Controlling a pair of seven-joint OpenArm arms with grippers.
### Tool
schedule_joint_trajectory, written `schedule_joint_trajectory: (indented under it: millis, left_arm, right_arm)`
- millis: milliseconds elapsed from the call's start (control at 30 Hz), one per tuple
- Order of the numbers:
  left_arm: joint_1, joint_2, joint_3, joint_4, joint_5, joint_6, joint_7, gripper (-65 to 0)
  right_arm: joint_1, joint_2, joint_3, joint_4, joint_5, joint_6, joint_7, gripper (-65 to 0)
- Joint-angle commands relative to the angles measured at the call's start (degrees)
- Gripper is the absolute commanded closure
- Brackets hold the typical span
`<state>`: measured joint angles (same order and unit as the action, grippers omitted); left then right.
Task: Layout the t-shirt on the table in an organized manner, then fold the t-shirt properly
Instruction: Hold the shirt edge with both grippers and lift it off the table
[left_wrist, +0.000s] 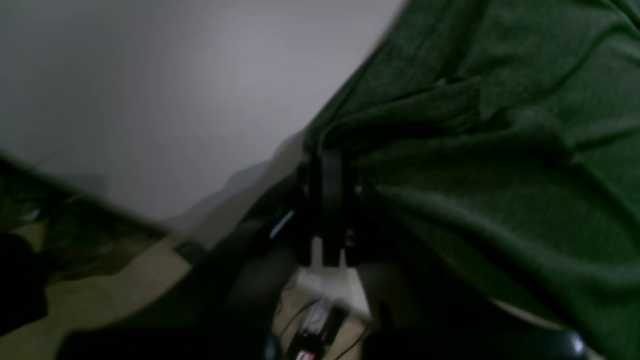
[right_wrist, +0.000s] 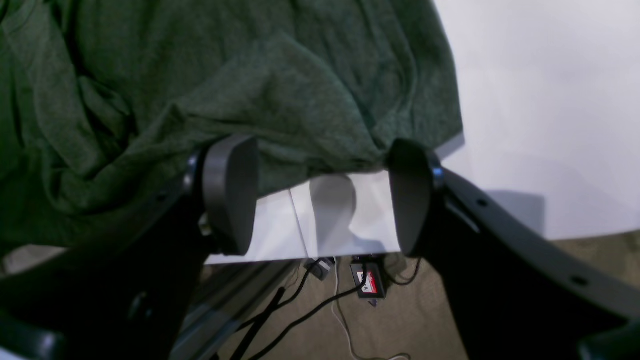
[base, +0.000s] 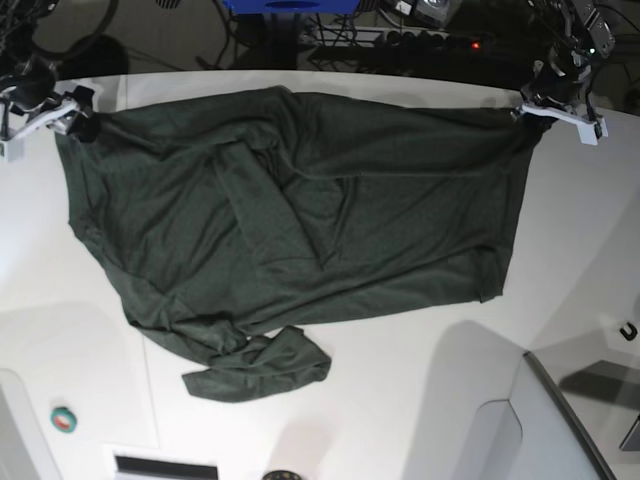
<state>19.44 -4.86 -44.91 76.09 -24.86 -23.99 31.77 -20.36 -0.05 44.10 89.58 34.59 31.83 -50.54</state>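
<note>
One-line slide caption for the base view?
Dark green t-shirt spread wrinkled across the white table, both grippers at its far corners.

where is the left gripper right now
In the base view the left gripper is at the far right of the table, shut on the top right corner of the t-shirt, near the table's back edge.

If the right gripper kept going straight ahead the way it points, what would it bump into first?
Most likely the t-shirt. The right gripper is open, its fingers at the shirt's edge, over a strip of bare table. Depth is hard to judge, so it might touch the table first.
</note>
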Motion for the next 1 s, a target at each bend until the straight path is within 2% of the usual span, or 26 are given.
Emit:
schedule_joint_trajectory:
  millis: [0, 167, 400, 667, 967]
  left_arm:
    - [-0.1, -0.7, -0.1, 1.6, -0.7, -0.1, -1.1, 0.0]
    - [0.5, -1.0, -0.6, 2.2, -0.7, -0.1, -1.1, 0.0]
    - [1.3, -2.2, -0.7, 2.4, -0.7, -0.1, -1.0, 0.0]
    - [2.6, -2.7, -0.7, 6.9, -0.8, -0.1, -1.0, 0.0]
    - [2.9, -3.9, -0.8, 7.5, -0.8, -0.1, -1.0, 0.0]
  right_arm:
    - [-0.3, 0.7, 0.3, 0.0, 0.9, 0.6, 0.7, -38.6]
    - [-0.1, 1.0, 0.3, -2.8, 0.9, 0.6, 0.8, -38.4]
    - [-3.6, 0.7, -1.6, 2.7, 1.0, 0.7, 0.7, -38.3]
    - [-0.3, 1.0, -1.7, -7.3, 0.9, 0.9, 1.2, -38.3]
    - [2.4, 4.6, -1.2, -9.1, 1.0, 0.9, 1.3, -38.3]
